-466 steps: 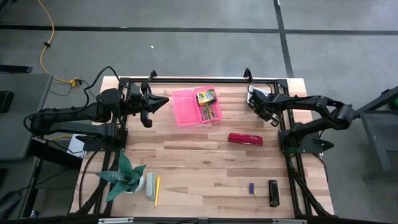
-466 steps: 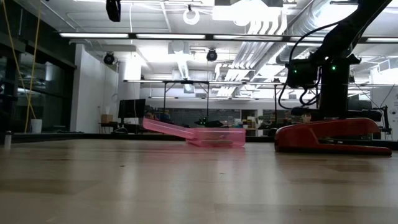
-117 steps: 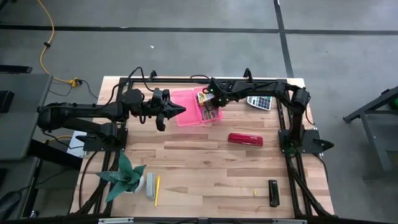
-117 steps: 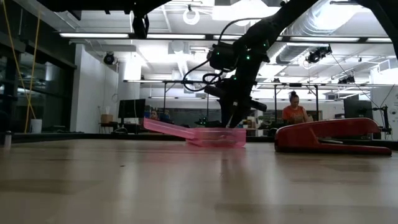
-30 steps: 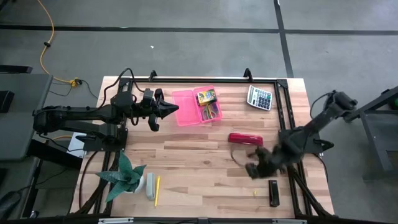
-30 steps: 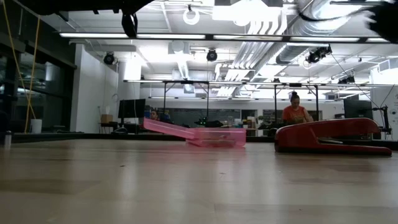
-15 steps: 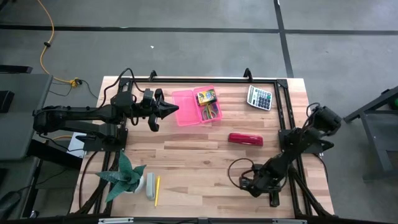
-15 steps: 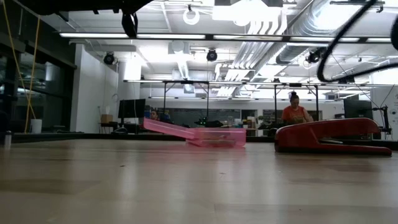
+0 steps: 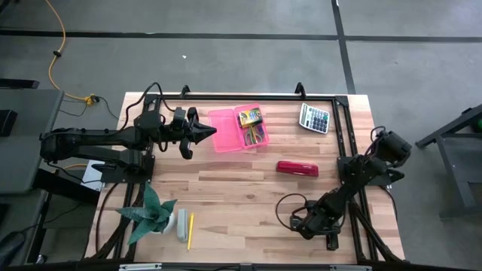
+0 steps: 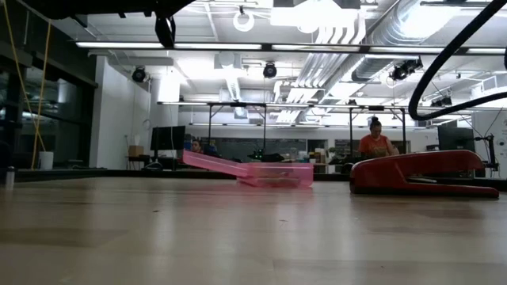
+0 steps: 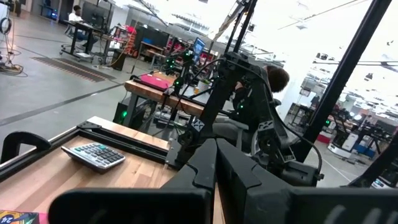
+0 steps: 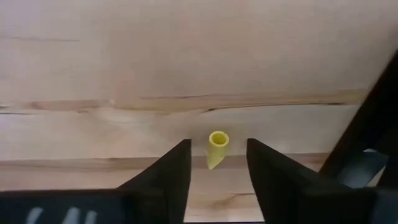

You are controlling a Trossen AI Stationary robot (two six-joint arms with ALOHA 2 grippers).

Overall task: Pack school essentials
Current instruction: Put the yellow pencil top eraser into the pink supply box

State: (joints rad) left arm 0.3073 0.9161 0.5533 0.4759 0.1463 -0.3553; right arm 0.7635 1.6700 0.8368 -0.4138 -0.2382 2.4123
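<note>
My right gripper (image 9: 303, 224) is low over the table's near right part, open. In the right wrist view (image 12: 218, 143) its fingers stand on either side of a small yellow piece (image 12: 217, 149) that lies on the wood, apart from both. The pink box (image 9: 239, 129) stands open at the far middle and holds the crayon box (image 9: 250, 117) and green-handled scissors with pencils (image 9: 257, 136). My left gripper (image 9: 212, 132), shut, hovers just left of the box. A yellow pencil (image 9: 190, 229) and a pale eraser (image 9: 181, 224) lie near left.
A red stapler (image 9: 297, 168) lies right of centre and a calculator (image 9: 315, 117) sits at the far right. A green spiky plant (image 9: 151, 214) stands at the near left. A black piece (image 9: 331, 242) lies beside the right arm. A person sits in the room beyond.
My right gripper has swung from just near the stapler toward the table's near edge and come down over the small yellow piece, moving fast at first and then almost settling. The left arm has shifted slightly toward the box.
</note>
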